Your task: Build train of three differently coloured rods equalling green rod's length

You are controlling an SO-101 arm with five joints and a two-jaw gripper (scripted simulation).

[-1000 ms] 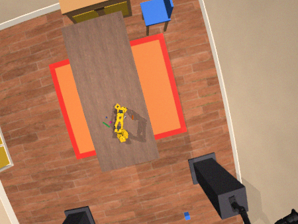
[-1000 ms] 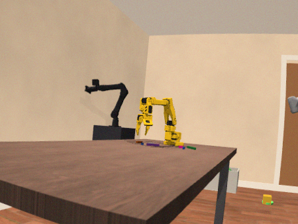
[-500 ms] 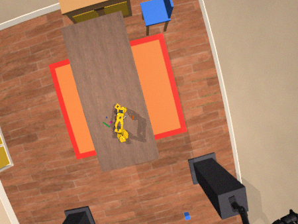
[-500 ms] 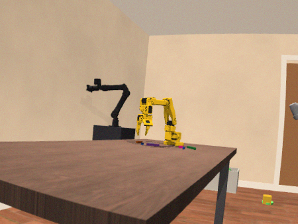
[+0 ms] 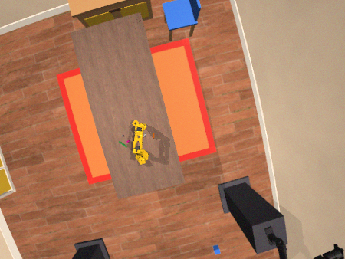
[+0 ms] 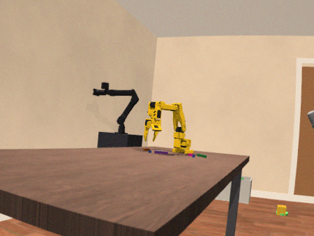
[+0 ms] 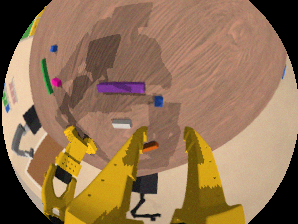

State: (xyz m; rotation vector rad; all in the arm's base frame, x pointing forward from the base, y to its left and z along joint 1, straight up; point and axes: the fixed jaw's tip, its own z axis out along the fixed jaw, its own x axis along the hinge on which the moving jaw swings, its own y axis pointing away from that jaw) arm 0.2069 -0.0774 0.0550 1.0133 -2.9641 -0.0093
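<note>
Hovering above the table [image 5: 115, 69] [image 6: 122, 181] [image 7: 215, 65], gripper [image 5: 140, 126] [image 6: 150, 139] [image 7: 166, 131] partly open, holding nothing. Green rod [image 5: 123, 144] [image 6: 202, 156] [image 7: 46, 76] lies flat near the magenta rod [image 5: 128, 141] [image 6: 190, 154] [image 7: 56, 82]. Purple rod [image 6: 161, 152] [image 7: 121, 88] sits between grey rod [image 5: 144, 135] [image 7: 121, 123] and far blue rod [image 5: 123, 136] [image 6: 193, 156] [image 7: 54, 48], all separate.
</note>
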